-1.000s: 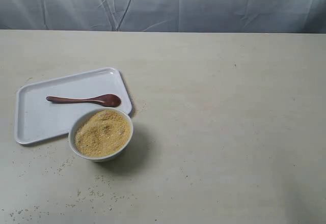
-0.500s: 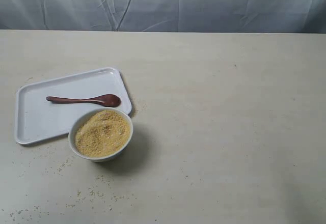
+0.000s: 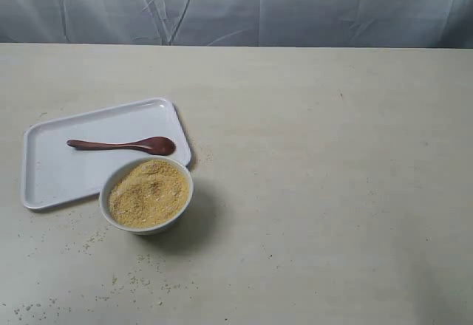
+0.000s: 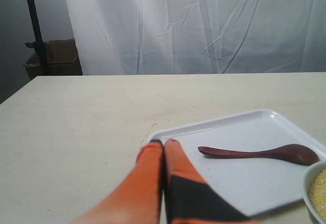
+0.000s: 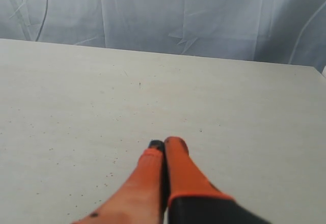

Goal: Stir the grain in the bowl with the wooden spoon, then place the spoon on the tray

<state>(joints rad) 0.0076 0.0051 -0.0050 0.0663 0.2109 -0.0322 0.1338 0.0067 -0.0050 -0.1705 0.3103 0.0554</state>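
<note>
The dark wooden spoon lies flat on the white tray, head toward the bowl. The white bowl stands against the tray's near right corner, heaped with yellow-tan grain. Neither arm shows in the exterior view. In the left wrist view my left gripper is shut and empty, its tips over the tray corner, with the spoon a short way off and the bowl's rim at the edge. My right gripper is shut and empty above bare table.
Stray grain specks dot the table in front of and left of the bowl. A white curtain hangs behind the table's far edge. A cardboard box sits beyond the table in the left wrist view.
</note>
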